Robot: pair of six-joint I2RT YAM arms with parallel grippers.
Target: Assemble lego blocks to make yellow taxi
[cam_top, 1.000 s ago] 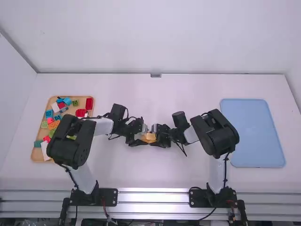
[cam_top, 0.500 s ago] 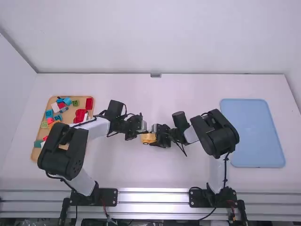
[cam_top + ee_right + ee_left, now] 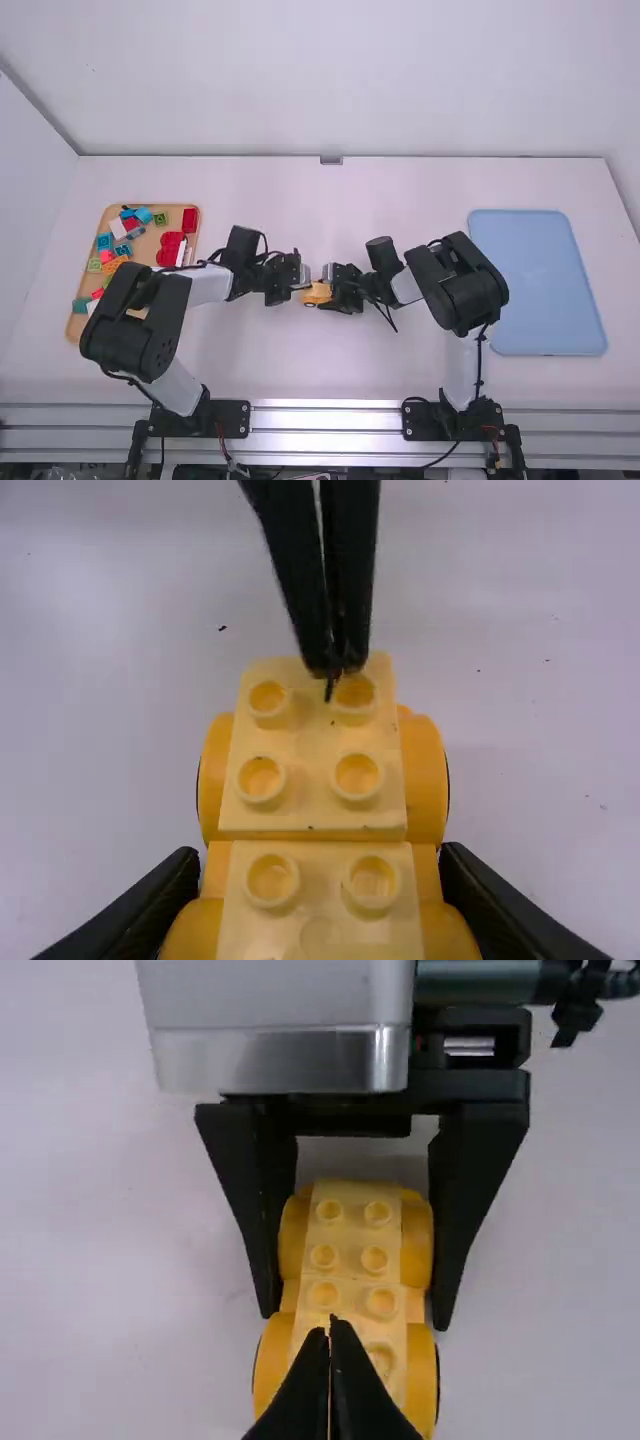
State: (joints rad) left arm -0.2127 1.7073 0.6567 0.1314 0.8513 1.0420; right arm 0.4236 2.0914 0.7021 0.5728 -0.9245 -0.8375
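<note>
A yellow studded car body (image 3: 317, 293) with rounded yellow wheels lies mid-table between my left gripper (image 3: 299, 287) and my right gripper (image 3: 332, 296). In the left wrist view my left gripper (image 3: 331, 1330) is shut with nothing visible between its tips, over the studded top (image 3: 350, 1250). My right gripper (image 3: 320, 880) is shut on the outer sides of the two wheels nearest it. A seam crosses the top between two yellow pieces (image 3: 310, 770) in the right wrist view, where the left fingertips overlap a stud at the far end.
At the far left, a wooden tray (image 3: 75, 325) holds loose red, blue, green, orange and white blocks, partly behind the left arm. A blue tray (image 3: 545, 285) lies on the right, beyond the right arm's elbow.
My left gripper has closed over the yellow car, then shifted slightly in the last half second. The right arm has kept still.
</note>
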